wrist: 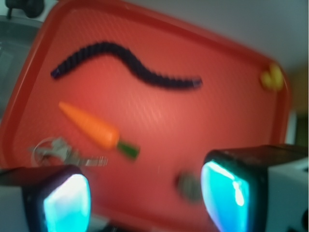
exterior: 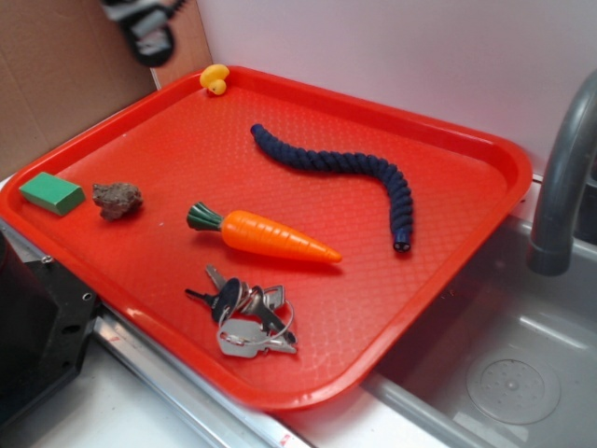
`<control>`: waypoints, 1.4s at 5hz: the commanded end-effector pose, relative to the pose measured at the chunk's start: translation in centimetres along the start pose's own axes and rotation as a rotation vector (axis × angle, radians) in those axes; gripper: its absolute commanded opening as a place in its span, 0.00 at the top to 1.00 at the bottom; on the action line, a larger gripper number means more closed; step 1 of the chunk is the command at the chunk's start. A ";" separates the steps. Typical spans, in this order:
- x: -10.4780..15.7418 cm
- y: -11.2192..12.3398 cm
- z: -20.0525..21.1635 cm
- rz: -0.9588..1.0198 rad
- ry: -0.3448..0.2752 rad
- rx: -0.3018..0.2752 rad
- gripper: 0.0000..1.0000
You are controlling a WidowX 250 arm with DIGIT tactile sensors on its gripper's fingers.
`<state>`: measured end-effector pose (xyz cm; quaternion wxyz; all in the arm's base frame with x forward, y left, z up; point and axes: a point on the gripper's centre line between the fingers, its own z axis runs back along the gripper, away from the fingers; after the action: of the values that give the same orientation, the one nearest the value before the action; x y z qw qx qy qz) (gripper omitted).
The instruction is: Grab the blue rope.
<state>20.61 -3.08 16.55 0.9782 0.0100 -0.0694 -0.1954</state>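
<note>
Blue rope [exterior: 347, 168] [wrist: 126, 65]: thick navy twisted-strand piece, limp, wavy, lying flat across the far half of a red plastic tray [exterior: 438, 271] [wrist: 227, 121], touching nothing else. Gripper [wrist: 145, 193]: 2 dark fingers [wrist: 231, 186] with pale blue pads, spread apart, nothing between them, held above the tray's left side, well apart from the rope. Orange plastic toy carrot [exterior: 270, 235] [wrist: 91, 126] with green top: mid-tray, near the rope. Metal key bunch [exterior: 244, 317]: near edge. Brown rough rock [exterior: 118, 199], green rectangular block [exterior: 52, 192]: left side. Yellow rubber duck [exterior: 215, 78] [wrist: 272, 77]: far corner.
</note>
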 end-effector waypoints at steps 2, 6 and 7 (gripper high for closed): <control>8.2 -0.3 -8.6 -0.352 -0.051 -0.022 0.00; 8.0 0.2 -15.4 -0.386 0.032 -0.041 0.08; 7.9 0.3 -15.2 -0.377 0.025 -0.045 1.00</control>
<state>30.01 -5.63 1.97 0.9229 -0.0006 -0.0371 -0.3831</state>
